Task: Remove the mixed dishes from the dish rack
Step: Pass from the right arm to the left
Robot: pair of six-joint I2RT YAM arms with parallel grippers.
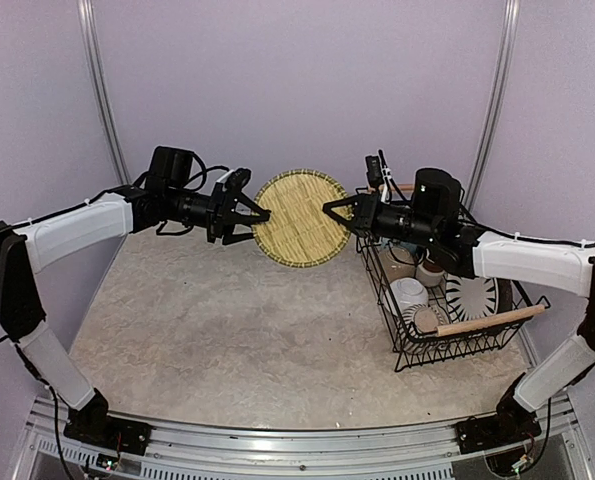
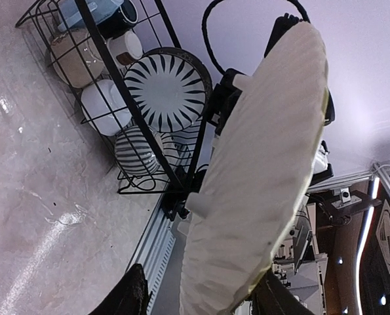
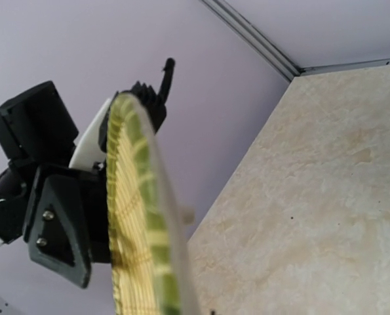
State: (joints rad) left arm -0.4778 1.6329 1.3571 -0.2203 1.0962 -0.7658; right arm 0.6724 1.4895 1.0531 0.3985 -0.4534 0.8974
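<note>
1. The table [image 1: 227, 330] carries the dish rack [image 1: 492, 320] at its right side; the rack is the landmark for everything below.
2. The right arm reaches over the far end of the rack. Its claw [image 1: 329, 210] sits just left of the rack's far-left corner, pressed together on the rim of a woven plate [image 1: 302, 217].
3. The left arm comes in from the side away from the rack. Its claw [image 1: 257, 224] is at the plate's edge farthest from the rack, fingers spread with the rim between them; one finger [image 2: 132, 292] stands clear of the plate.
4. The woven plate is round, yellow-green, held on edge in the air left of the rack, well above the table.
5. Inside the rack, a black-and-white striped plate [image 2: 165, 92] stands on edge.
6. A white bowl [image 1: 409, 294] lies in the rack's left half, beside the striped plate.
7. A grey striped mug [image 2: 139, 151] lies at the rack's near end.
</note>
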